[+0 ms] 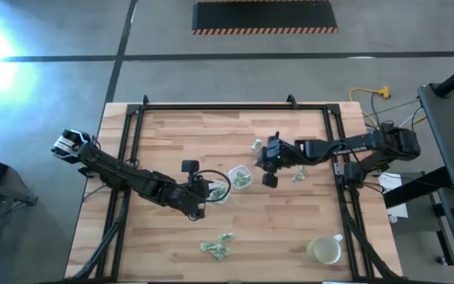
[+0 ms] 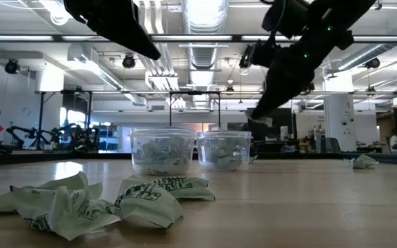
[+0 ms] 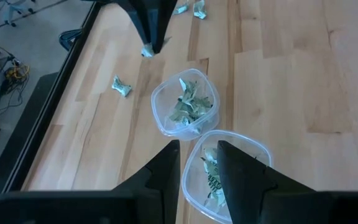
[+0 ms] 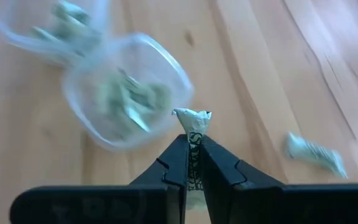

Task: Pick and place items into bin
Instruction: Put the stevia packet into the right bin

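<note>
On the wooden table [image 1: 290, 229], two small clear tubs at the middle of the high view, one [image 1: 220, 188] left and one [image 1: 240, 177] right, already hold several crumpled wrappers, so the task looks partly done. The right pincer [image 4: 192, 154], just right of the tubs, is pinching a wrapper [image 4: 193, 121], while the left pincer [image 3: 199, 163] hangs slightly spread over the left tub. Loose wrappers remain: a cluster [image 1: 217, 246] at lower centre, and strays [image 1: 256, 145] near the right arm

- High view looks straight down on the whole pale wooden desk [image 1: 235, 221].
- Low view faces level across it.
- Wrist views sit close; all share two small clear plastic tubs [image 1: 240, 177].
</note>
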You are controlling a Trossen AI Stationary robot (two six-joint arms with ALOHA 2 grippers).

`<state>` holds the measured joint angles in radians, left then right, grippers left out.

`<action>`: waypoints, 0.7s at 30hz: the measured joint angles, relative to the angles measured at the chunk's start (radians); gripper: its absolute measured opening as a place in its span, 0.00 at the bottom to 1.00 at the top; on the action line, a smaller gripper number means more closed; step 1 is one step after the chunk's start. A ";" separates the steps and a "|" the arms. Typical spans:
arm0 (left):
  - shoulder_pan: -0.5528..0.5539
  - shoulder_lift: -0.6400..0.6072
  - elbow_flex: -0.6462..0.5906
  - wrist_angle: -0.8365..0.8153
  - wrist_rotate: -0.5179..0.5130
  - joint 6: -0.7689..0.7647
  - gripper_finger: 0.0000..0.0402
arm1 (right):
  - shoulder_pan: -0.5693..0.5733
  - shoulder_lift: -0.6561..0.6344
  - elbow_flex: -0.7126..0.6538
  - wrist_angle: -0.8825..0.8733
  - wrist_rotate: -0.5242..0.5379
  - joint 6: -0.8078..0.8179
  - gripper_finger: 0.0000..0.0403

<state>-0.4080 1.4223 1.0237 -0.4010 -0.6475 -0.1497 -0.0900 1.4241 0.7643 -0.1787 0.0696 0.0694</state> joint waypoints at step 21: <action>0.000 0.000 -0.002 0.002 0.000 0.000 0.22 | 0.066 0.017 -0.010 0.226 -0.026 -0.100 0.07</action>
<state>-0.4080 1.4224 1.0218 -0.3988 -0.6472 -0.1497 -0.0235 1.4410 0.7543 0.0469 0.0437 -0.0303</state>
